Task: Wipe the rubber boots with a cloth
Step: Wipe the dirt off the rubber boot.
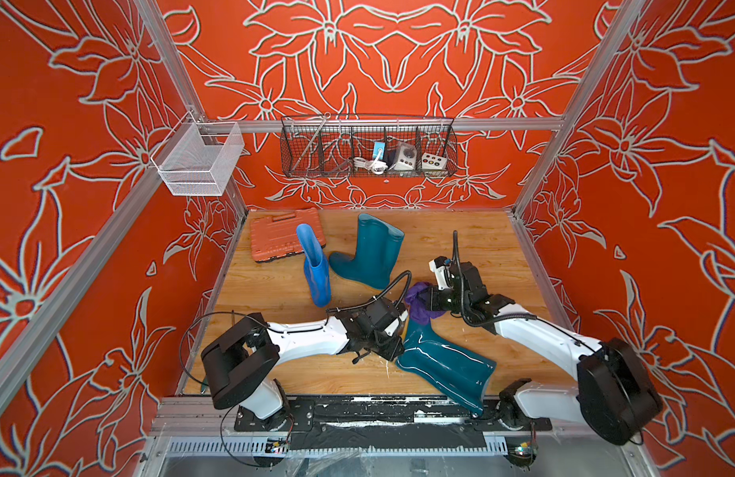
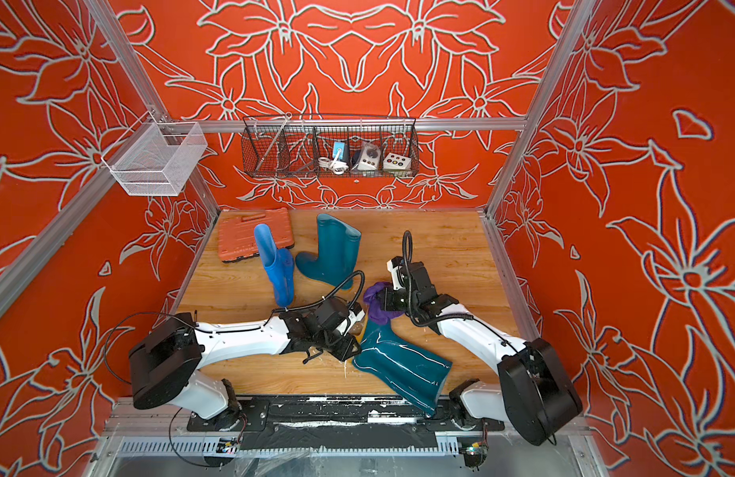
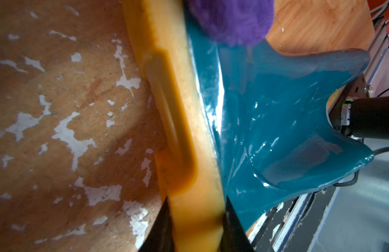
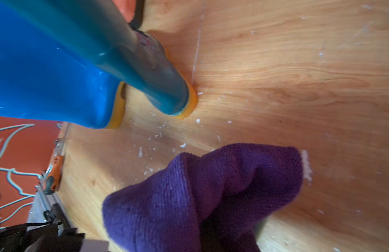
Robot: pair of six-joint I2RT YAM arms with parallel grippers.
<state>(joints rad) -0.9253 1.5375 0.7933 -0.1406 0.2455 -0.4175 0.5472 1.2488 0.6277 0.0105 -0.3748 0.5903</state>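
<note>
A dark teal rubber boot (image 1: 444,363) (image 2: 403,363) lies on its side at the table's front. My left gripper (image 1: 400,336) (image 3: 198,218) is shut on its orange-yellow sole (image 3: 178,131). The purple cloth (image 1: 419,307) (image 2: 378,309) hangs bunched from my right gripper (image 1: 425,299) (image 4: 206,229), which is shut on it, and it rests on the foot end of the lying boot (image 3: 276,120). Further back, a bright blue boot (image 1: 316,268) (image 4: 47,76) and a second teal boot (image 1: 370,252) (image 4: 145,65) stand upright side by side.
An orange tool case (image 1: 283,235) lies flat at the back left, behind the blue boot. A black wire basket (image 1: 368,148) and a white mesh basket (image 1: 198,159) hang on the frame. The lying boot's shaft mouth (image 1: 469,396) overhangs the table's front edge. A screwdriver (image 4: 55,174) lies by the side rail.
</note>
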